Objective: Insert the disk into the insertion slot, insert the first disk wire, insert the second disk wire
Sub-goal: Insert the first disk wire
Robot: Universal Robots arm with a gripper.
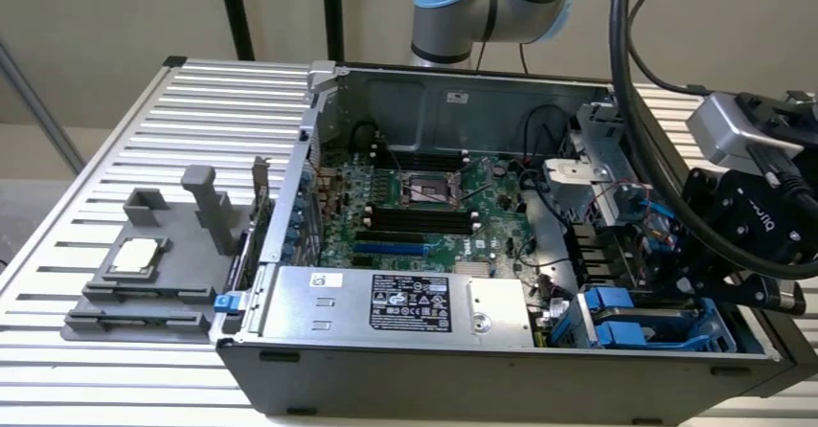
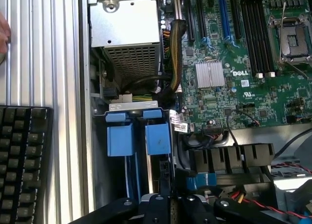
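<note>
My gripper [image 1: 684, 283] hangs low over the near right corner of the open computer case [image 1: 511, 370], fingers shut. In the wrist view its black fingers [image 2: 165, 182] reach down beside the insertion slot [image 2: 134, 107], a dark cage with two bright blue latches [image 2: 158, 136]. In the cage a thin silver edge [image 2: 148, 170] stands between blue rails and looks like the disk on its side; its label is hidden. The blue latches [image 1: 620, 317] also show just left of the gripper. Red, yellow and black wires [image 2: 246, 197] lie next to the fingers. Whether anything is pinched I cannot tell.
The silver power-supply box [image 1: 383, 303] fills the case's near side, with the green motherboard [image 1: 422, 207] behind it. A grey fixture block [image 1: 153, 264] stands on the slatted table [image 1: 115, 159] at the exterior view's left. A black keyboard [image 2: 22, 160] lies outside the case wall.
</note>
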